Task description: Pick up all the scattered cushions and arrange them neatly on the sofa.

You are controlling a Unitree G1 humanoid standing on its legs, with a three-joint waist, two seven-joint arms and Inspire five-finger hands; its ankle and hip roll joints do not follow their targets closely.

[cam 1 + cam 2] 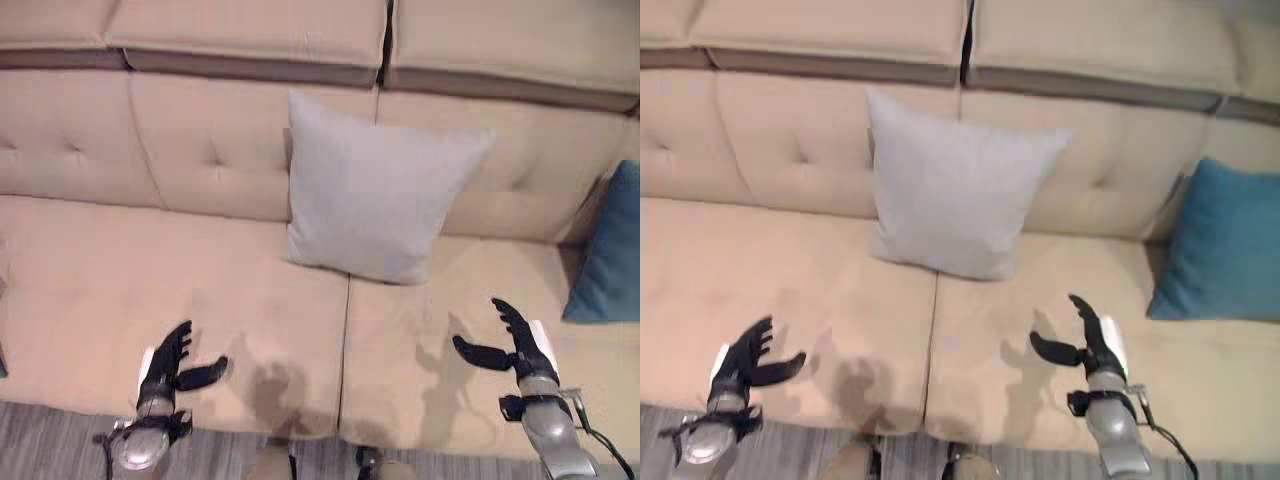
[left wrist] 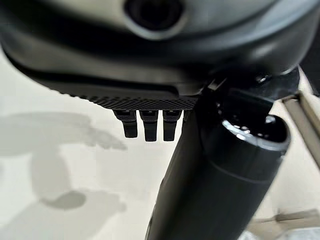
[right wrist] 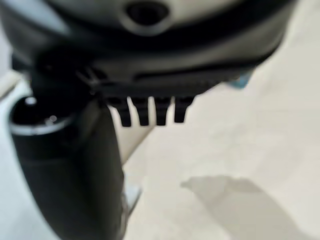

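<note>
1. A beige sofa (image 1: 150,290) with a tufted backrest spans the head views; a seam between two seat cushions runs front to back near its middle.
2. A light grey cushion (image 1: 370,190) stands upright against the backrest, straddling that seam, its lower edge resting on the seat.
3. A blue cushion (image 1: 1225,245) leans in the sofa's right back corner, well apart from the grey one.
4. The left hand (image 1: 168,368) hovers above the seat's front edge on the left side, fingers straight and thumb spread, holding nothing.
5. The right hand (image 1: 518,345) hovers above the front part of the right seat cushion, fingers extended and thumb out, also empty.
6. Neither hand touches a cushion; both lie nearer the front edge than the grey cushion.
7. Grey striped flooring (image 1: 60,440) shows below the sofa's front edge.
</note>
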